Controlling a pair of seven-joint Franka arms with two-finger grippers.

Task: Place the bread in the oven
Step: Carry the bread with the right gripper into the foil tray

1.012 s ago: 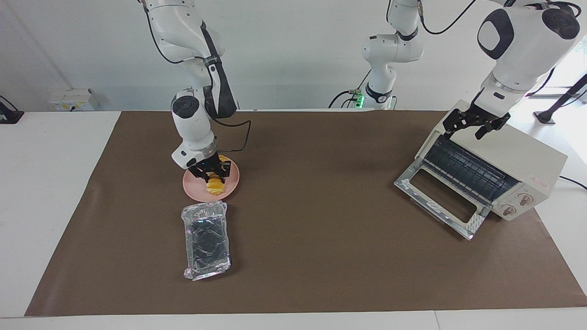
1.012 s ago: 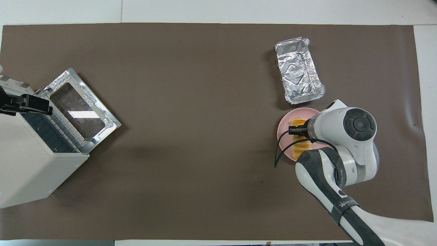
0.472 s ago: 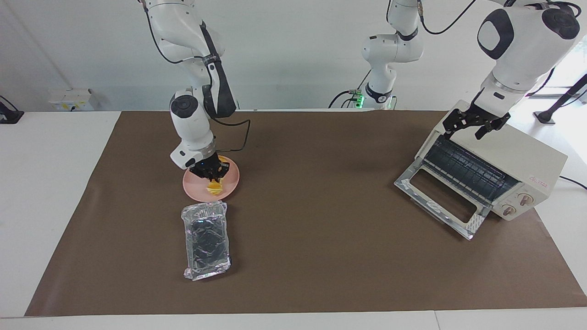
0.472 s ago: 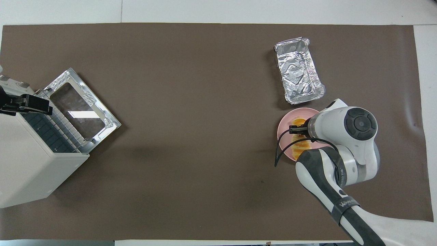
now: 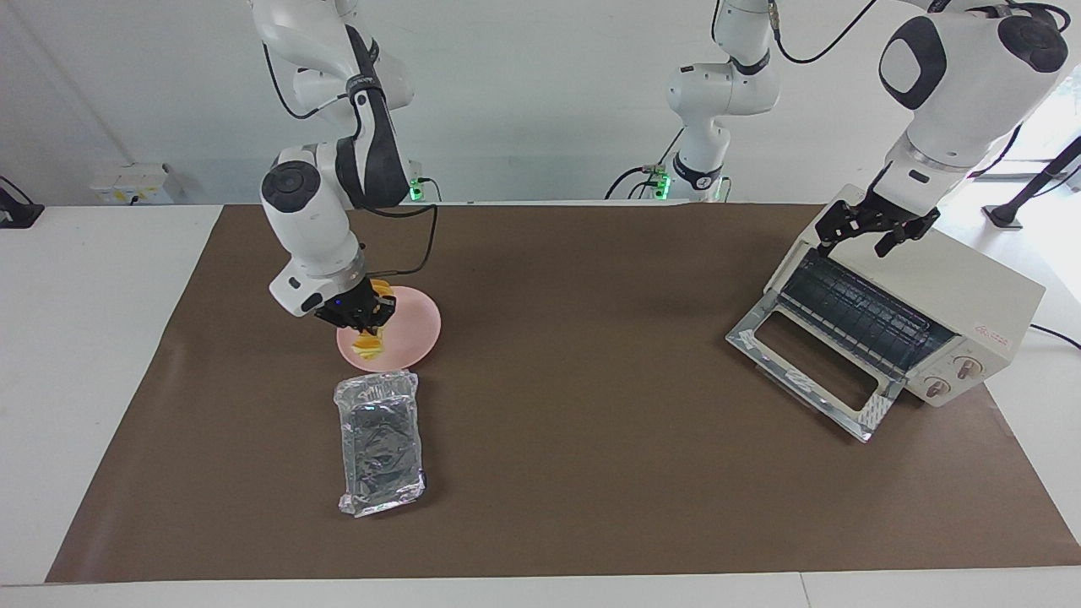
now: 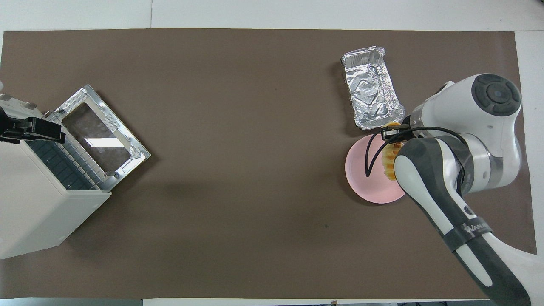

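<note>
The bread [image 5: 368, 343], a yellow-orange ridged loaf, hangs in my right gripper [image 5: 359, 316], which is shut on it. It is lifted just over the edge of the pink plate [image 5: 410, 336] toward the silver foil tray. In the overhead view the bread [image 6: 388, 160] shows beside the right gripper [image 6: 393, 136], partly hidden by the arm. The cream-white oven [image 5: 946, 304] stands at the left arm's end with its glass door [image 5: 811, 365] dropped open and its dark rack showing. My left gripper [image 5: 874, 226] is open over the oven's top and waits.
A crinkled silver foil tray [image 5: 380, 443] lies farther from the robots than the plate, just next to it; it also shows in the overhead view [image 6: 372, 87]. The plate [image 6: 367, 176] and oven [image 6: 38, 208] rest on a brown mat [image 5: 591, 473].
My right gripper has shut on the bread, lifted it off the plate's middle and carried it toward the silver foil tray. The left arm has not moved.
</note>
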